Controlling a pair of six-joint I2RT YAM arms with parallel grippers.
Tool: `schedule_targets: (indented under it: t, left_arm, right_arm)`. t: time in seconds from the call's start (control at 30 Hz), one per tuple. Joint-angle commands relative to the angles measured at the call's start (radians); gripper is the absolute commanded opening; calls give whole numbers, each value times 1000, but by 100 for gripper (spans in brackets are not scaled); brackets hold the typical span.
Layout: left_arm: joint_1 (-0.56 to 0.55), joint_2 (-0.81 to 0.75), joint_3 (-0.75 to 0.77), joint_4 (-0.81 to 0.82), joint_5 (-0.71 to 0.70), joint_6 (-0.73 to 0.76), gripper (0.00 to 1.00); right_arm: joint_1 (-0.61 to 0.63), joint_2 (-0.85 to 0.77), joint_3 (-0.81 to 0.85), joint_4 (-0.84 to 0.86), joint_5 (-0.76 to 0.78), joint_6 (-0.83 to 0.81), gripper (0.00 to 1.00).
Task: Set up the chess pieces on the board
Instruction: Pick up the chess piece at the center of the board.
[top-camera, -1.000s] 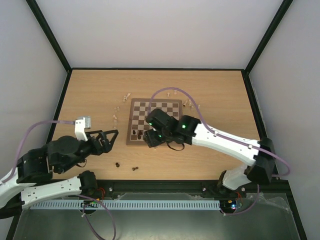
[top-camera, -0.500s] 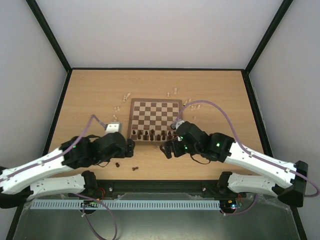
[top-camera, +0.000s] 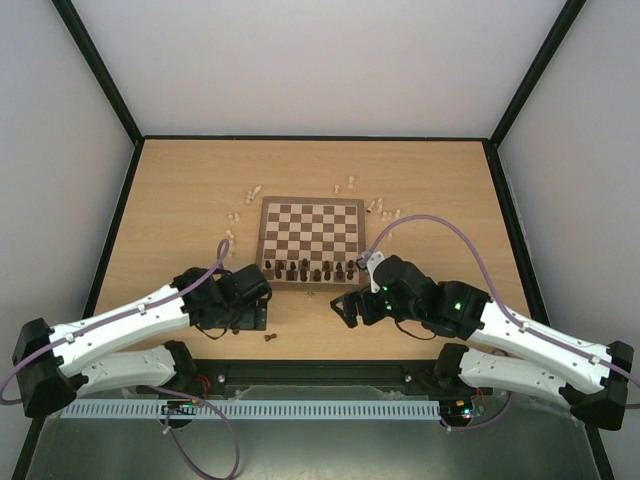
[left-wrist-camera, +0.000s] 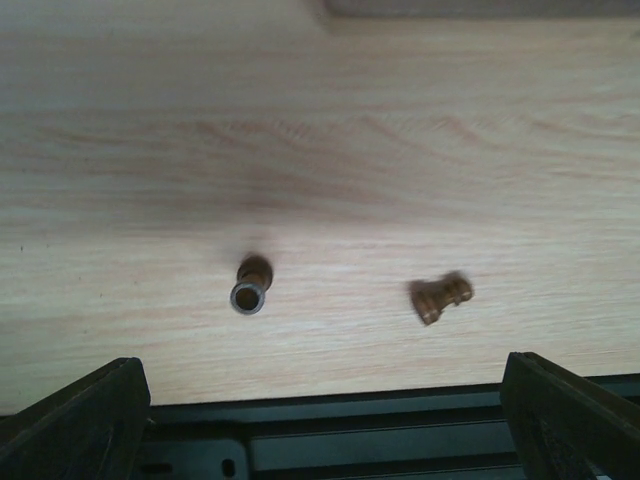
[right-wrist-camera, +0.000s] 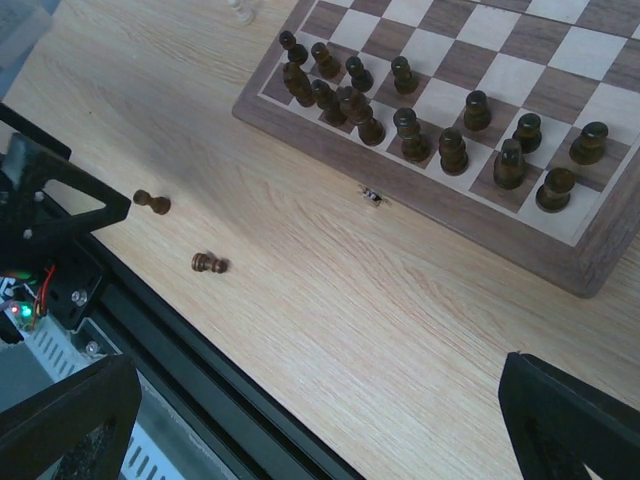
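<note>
The board (top-camera: 310, 226) lies mid-table, and its near corner shows in the right wrist view (right-wrist-camera: 590, 270). Several dark chess pieces (top-camera: 308, 269) stand on its two near rows, also seen in the right wrist view (right-wrist-camera: 452, 150). Two loose dark pieces lie on the table near the front edge (left-wrist-camera: 250, 290) (left-wrist-camera: 440, 297); the right wrist view shows them too (right-wrist-camera: 152, 203) (right-wrist-camera: 209, 263). My left gripper (top-camera: 257, 317) hangs open and empty just above them (left-wrist-camera: 320, 430). My right gripper (top-camera: 345, 305) is open and empty (right-wrist-camera: 320, 430) in front of the board.
Pale pieces lie scattered on the table left of the board (top-camera: 232, 215) (top-camera: 253, 190) and behind its right corner (top-camera: 352, 184) (top-camera: 380, 209). A tiny dark speck (right-wrist-camera: 372, 196) sits by the board's near edge. The black front rail (left-wrist-camera: 330, 440) runs just in front of the loose pieces.
My right gripper has pulled back off the board's near rows to the table in front of it. My left gripper has swung right and low over the two loose dark pieces.
</note>
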Motion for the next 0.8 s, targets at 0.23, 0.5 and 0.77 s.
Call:
schedule_targets:
  t: [0.23,0.5,0.77]
  left_arm:
    - [81,49,-182,60,152,46,99]
    - [135,98,-204,123,162,83,71]
    - [162,166,-216,191,155,102,46]
  right_arm:
    - [-4,-34,-33,44,-78,-51,99]
    - [-4,-53,-38,48,-107,-60,100]
    - [-4,-62,-38,49,-119,-65,99]
